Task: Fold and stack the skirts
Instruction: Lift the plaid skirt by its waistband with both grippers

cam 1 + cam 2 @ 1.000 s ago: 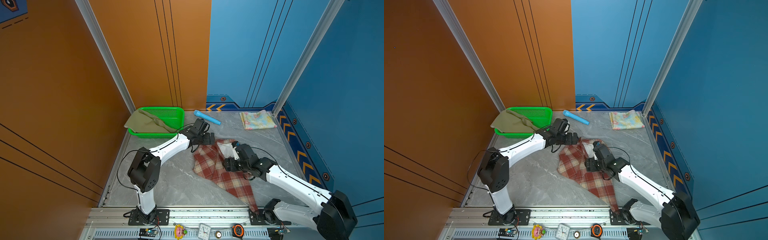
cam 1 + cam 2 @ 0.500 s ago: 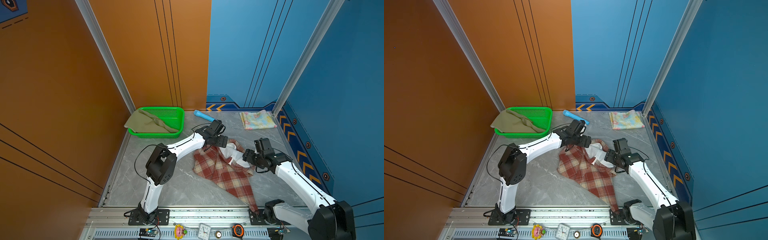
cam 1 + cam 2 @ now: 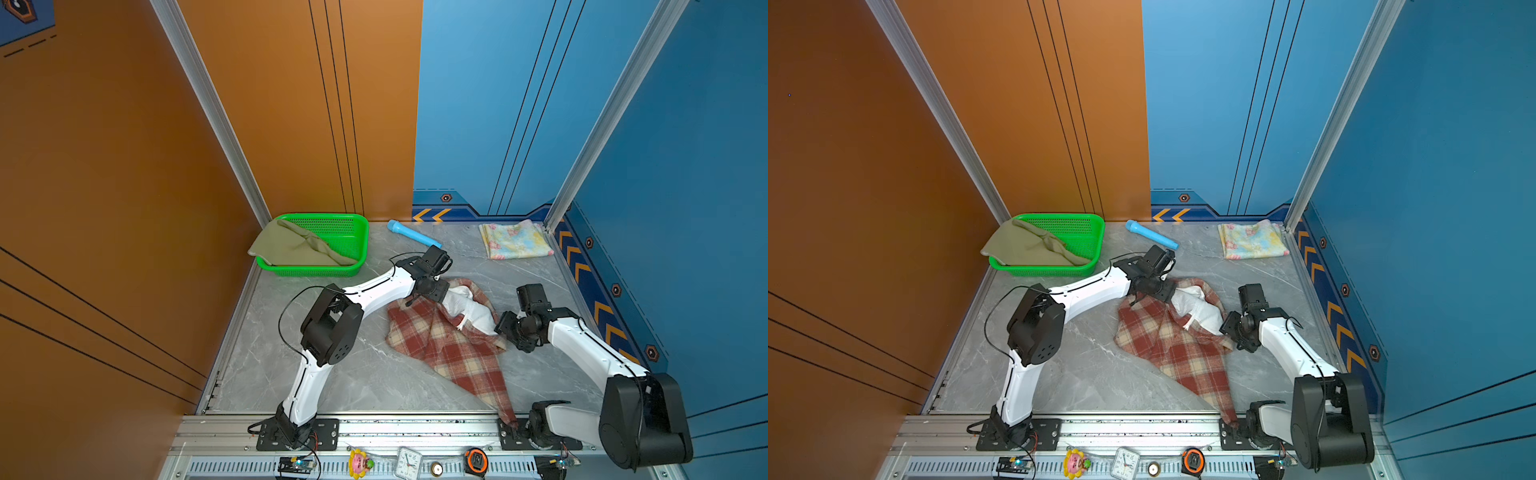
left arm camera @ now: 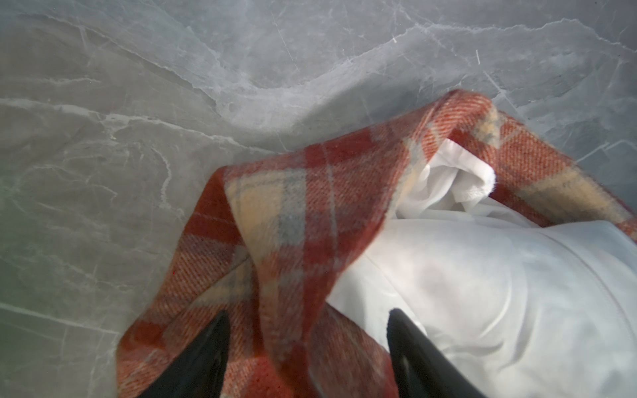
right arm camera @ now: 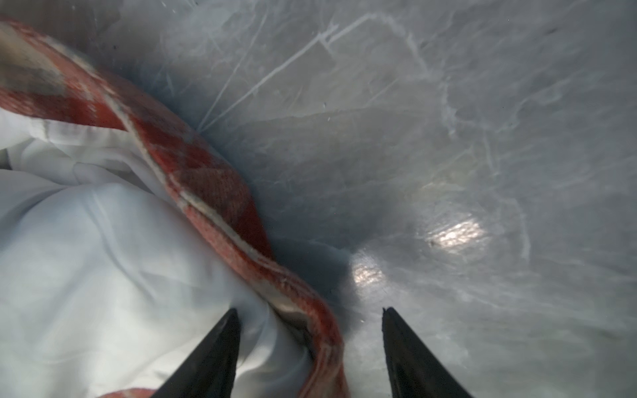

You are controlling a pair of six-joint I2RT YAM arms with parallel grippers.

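While both arms reach over the plaid skirt, which lies crumpled in the middle of the desk with its white lining turned out, neither seems to have a firm hold on it. In the left wrist view the left jaws stand apart on either side of a raised plaid fold. In the right wrist view the right jaws stand apart too, with the skirt's edge and some lining between them.

If they close here, they may catch only the thin lining (it looks slippery, I judge). Then a lift would pull the lining further out and twist the skirt instead of spreading it. One corner of the skirt also hangs over the desk's front edge at the lower right of both top views, beside the right arm's base, and a pull could snag it there.

The floral skirt lies folded at the upper right of the desk. The olive skirt hangs half out of the green basket at the upper left.
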